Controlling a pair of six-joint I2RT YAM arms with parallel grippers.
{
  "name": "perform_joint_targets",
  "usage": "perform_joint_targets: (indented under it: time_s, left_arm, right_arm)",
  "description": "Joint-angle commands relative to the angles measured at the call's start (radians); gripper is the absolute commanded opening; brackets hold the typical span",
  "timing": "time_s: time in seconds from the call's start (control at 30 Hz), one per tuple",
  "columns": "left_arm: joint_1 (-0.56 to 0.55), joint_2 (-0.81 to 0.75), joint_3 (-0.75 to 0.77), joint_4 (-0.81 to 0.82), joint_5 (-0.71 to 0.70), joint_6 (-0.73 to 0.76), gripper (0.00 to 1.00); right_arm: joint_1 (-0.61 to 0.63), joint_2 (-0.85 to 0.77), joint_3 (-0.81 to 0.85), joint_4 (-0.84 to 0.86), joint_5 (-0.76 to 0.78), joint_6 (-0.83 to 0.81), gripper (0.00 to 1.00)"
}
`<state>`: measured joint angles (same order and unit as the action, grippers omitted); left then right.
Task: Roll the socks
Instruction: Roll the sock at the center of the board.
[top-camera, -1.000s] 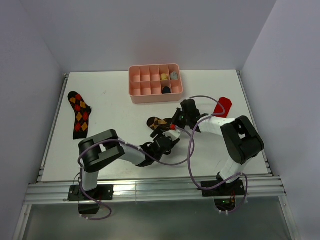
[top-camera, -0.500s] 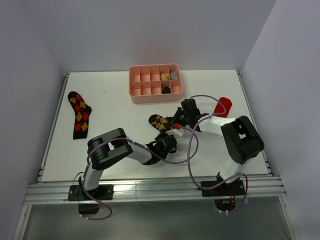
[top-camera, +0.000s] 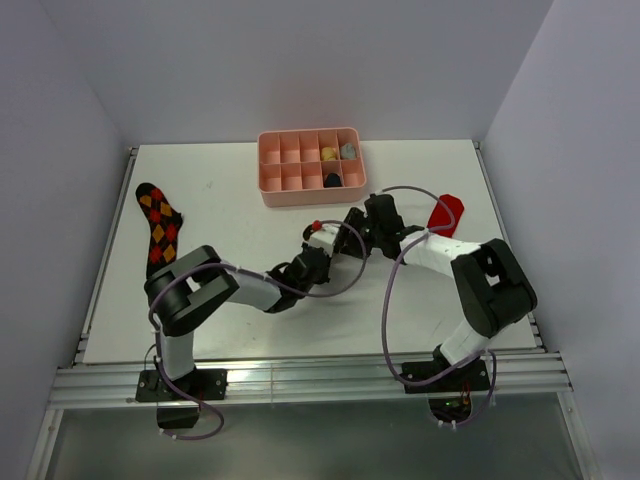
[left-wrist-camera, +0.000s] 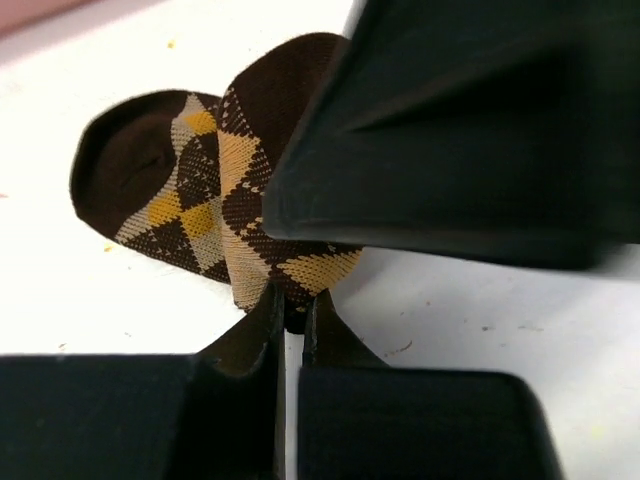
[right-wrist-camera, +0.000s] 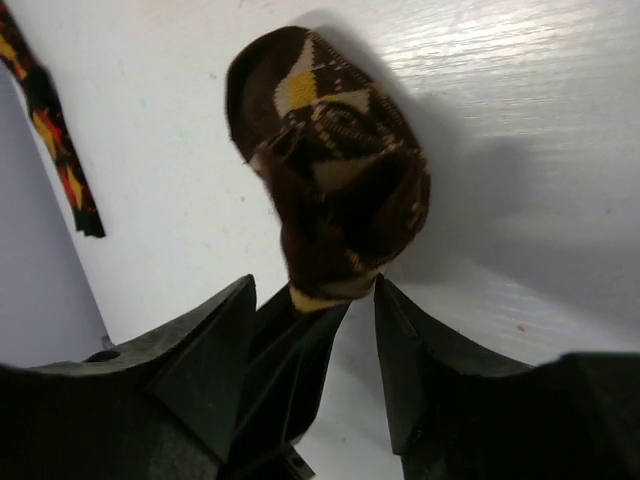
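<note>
Left wrist view settles the main point: the left pincer (left-wrist-camera: 292, 318) is closed, its two fingertips nipping a fold at the near edge of the tan argyle sock (left-wrist-camera: 190, 180). From that pinch the sock runs up and away to the left, doubled over itself, with its rounded end farthest from the fingers and resting on the white table (left-wrist-camera: 90, 300). Its long axis therefore points roughly straight out from the left pincer.

Seen from the right wrist, the same sock is a loose bundle just ahead of the right pincer (right-wrist-camera: 315, 290). The jaws stand apart, one on either side of the sock's near end, and grip nothing. A dark part, probably the left arm's finger, lies between them.

From above, both arms reach in to the middle of the table and their tips almost meet, so the sock between them is mostly hidden. The left arm is stretched low, with its forearm lying toward the right. The right arm bends in from the opposite side.

I judge that any further rolling depends on the left pincer's hold, since it alone has the fabric.

The red-orange argyle sock (top-camera: 158, 228) lies flat at the far left. The red sock (top-camera: 445, 213) lies to the right, and the tray (top-camera: 312, 195) sits behind.
</note>
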<state>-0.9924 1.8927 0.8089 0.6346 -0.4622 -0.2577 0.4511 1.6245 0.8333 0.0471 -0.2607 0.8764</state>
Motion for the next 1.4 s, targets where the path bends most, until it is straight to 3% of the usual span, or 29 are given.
perform_joint_targets:
  time_s: [0.0, 0.17, 0.33, 0.53, 0.7, 0.83, 1.13, 1.37]
  left_arm:
    - [0.063, -0.017, -0.068, -0.041, 0.301, -0.227, 0.01]
    - [0.173, -0.035, -0.116, 0.023, 0.476, -0.363, 0.01]
    - [0.276, 0.014, -0.128, 0.109, 0.701, -0.515, 0.01]
    - [0.343, 0.071, -0.128, 0.18, 0.829, -0.62, 0.01]
    - [0.348, 0.071, -0.065, 0.076, 0.852, -0.565, 0.01]
    - [0.348, 0.028, -0.025, -0.027, 0.794, -0.474, 0.01]
    - [0.327, 0.014, 0.119, -0.248, 0.729, -0.184, 0.0]
    - [0.307, 0.049, 0.211, -0.297, 0.781, -0.075, 0.01]
  right_arm:
    - [0.001, -0.083, 0.012, 0.016, -0.035, 0.006, 0.62]
    - [-0.009, -0.118, -0.019, 0.06, -0.017, 0.018, 0.76]
    - [-0.012, -0.111, -0.059, 0.141, -0.031, 0.024, 0.8]
    - [-0.014, -0.071, -0.095, 0.238, -0.026, 0.032, 0.81]
    - [-0.012, -0.016, -0.106, 0.306, -0.023, 0.042, 0.81]
    - [-0.012, 0.011, -0.108, 0.333, -0.009, 0.052, 0.81]
    - [-0.041, 0.002, -0.12, 0.243, 0.07, 0.108, 0.81]
    - [-0.074, 0.021, -0.166, 0.333, 0.067, 0.159, 0.81]
